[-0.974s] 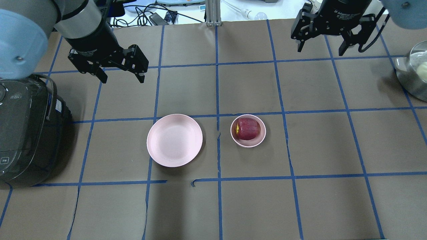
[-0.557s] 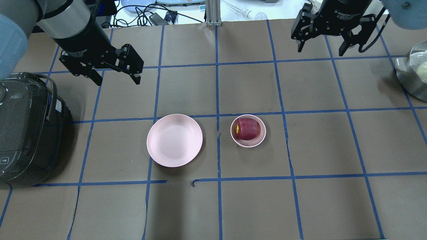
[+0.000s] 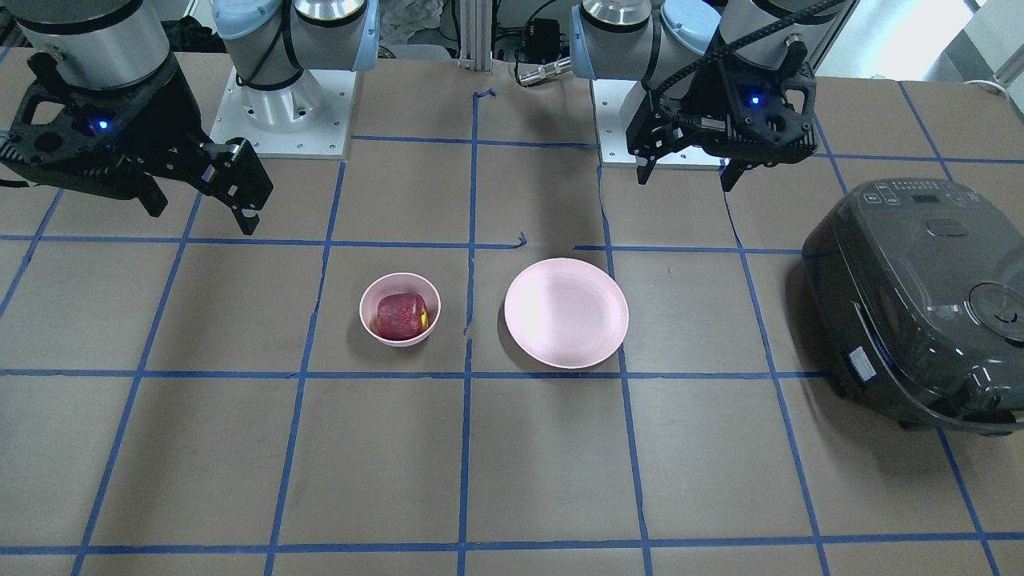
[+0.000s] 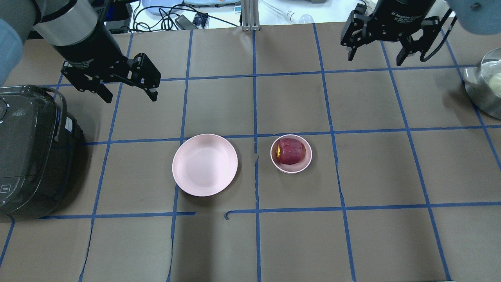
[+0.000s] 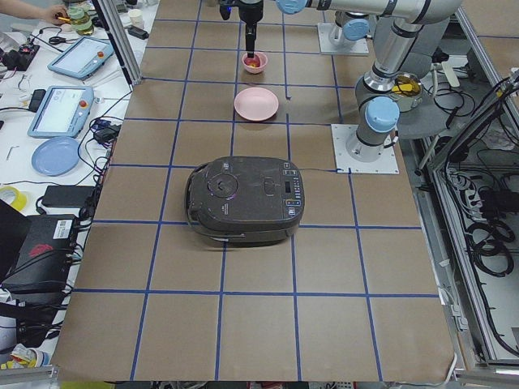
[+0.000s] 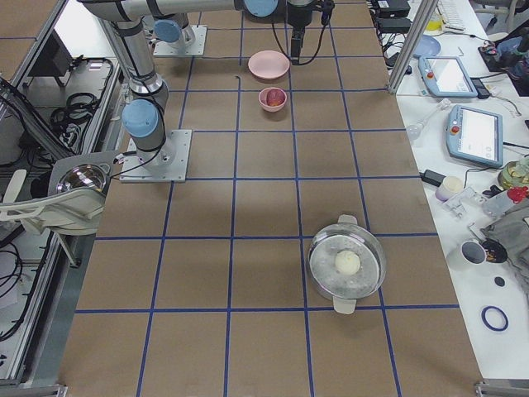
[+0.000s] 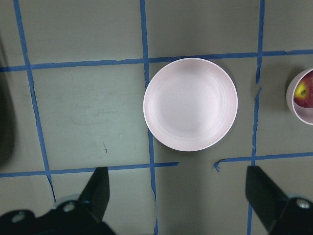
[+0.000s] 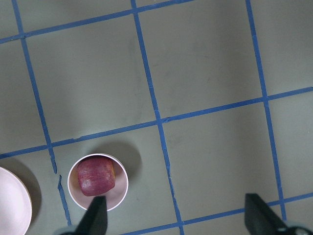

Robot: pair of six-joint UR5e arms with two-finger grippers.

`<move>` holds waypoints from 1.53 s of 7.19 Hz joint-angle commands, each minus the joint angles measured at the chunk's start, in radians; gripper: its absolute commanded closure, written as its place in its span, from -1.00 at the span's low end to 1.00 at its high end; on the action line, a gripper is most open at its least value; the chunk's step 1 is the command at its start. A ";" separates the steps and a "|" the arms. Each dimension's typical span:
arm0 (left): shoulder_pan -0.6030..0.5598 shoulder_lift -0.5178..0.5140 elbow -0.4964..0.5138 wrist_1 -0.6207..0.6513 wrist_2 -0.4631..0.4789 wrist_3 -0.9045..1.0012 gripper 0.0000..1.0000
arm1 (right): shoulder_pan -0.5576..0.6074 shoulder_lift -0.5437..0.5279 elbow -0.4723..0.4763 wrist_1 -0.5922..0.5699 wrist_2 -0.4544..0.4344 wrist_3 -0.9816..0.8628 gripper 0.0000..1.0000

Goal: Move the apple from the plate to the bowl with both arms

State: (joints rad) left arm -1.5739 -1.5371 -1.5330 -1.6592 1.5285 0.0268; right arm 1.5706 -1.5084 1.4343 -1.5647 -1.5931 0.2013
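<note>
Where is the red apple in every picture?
Front-facing: apple left of centre.
Overhead: apple just right of centre.
Exterior left: apple near the top, far away.
Exterior right: apple upper middle.
Left wrist: apple at right edge, cut off.
Right wrist: apple bottom left.
Landmark: it always sits in the bowl beside the plate.

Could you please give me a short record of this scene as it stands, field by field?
apple: in the bowl, yellow patch towards the plate
bowl: upright, beside the plate, not touching it
plate: empty
left hand: open, empty, touching nothing
right hand: open, empty, touching nothing
other things: rice cooker on the robot's left, metal pot on its right
task state: apple already in bowl
</note>
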 commanded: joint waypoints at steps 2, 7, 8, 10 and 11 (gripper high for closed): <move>0.009 0.002 -0.001 -0.007 0.027 0.047 -0.97 | 0.000 0.000 0.000 -0.001 -0.004 0.000 -1.00; 0.003 -0.008 -0.001 0.013 0.065 0.070 -0.94 | 0.000 0.000 0.000 -0.001 -0.005 0.000 -1.00; 0.003 -0.006 -0.001 0.016 0.064 0.070 -0.94 | 0.000 0.000 0.000 -0.004 -0.005 0.000 -1.00; 0.002 -0.015 -0.001 0.021 0.053 0.070 -0.93 | 0.000 0.000 -0.002 -0.003 -0.007 0.000 -1.00; 0.002 -0.014 -0.001 0.035 0.053 0.070 -0.90 | -0.001 0.000 -0.002 0.000 -0.010 -0.002 -1.00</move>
State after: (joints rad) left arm -1.5718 -1.5498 -1.5340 -1.6364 1.5835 0.0966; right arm 1.5706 -1.5078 1.4334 -1.5674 -1.6002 0.2003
